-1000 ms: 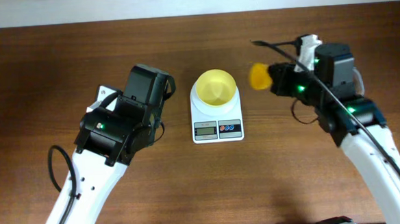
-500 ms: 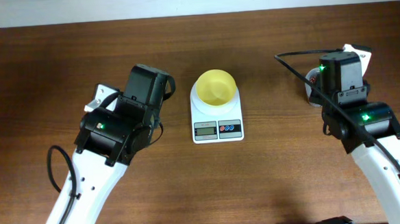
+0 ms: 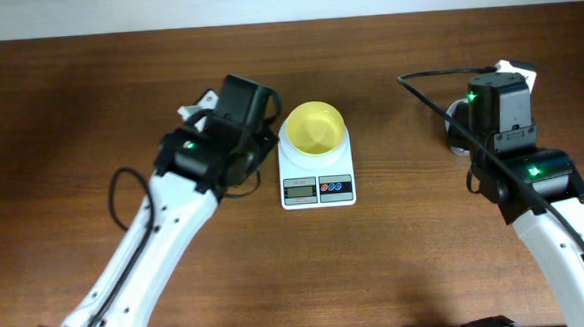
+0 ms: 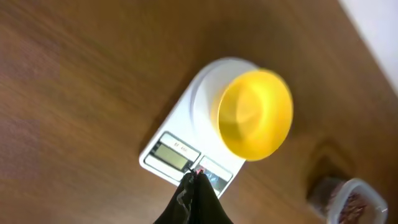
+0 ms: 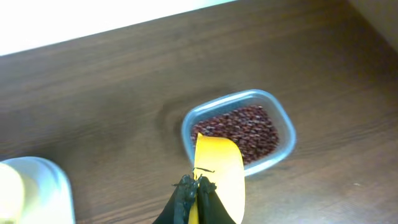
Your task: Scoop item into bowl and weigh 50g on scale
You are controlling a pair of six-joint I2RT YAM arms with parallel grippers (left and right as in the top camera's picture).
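Observation:
The pale-yellow bowl (image 3: 315, 125) (image 4: 255, 115) stands on the white scale (image 3: 318, 182) (image 4: 186, 146); I see no beans inside it. My left gripper (image 3: 263, 150) (image 4: 198, 175) is shut on nothing, just left of the scale, its tips lined up with the scale's front buttons in the left wrist view. My right gripper (image 5: 198, 182) is shut on the yellow scoop (image 5: 219, 171), which hangs over the near rim of the clear tub (image 5: 273, 112) (image 3: 454, 137). The dark reddish-brown beans (image 5: 245, 130) (image 4: 354, 202) lie in that tub. In the overhead view the right wrist hides the scoop.
The brown wooden table (image 3: 88, 84) ends at a white wall along its far edge. A black cable (image 3: 433, 76) loops above the right arm. The tub stands to the right of the scale.
The left arm has swung in toward the scale and its gripper has gone from open to shut. The right arm carried the scoop from beside the bowl back over the tub, then held still.

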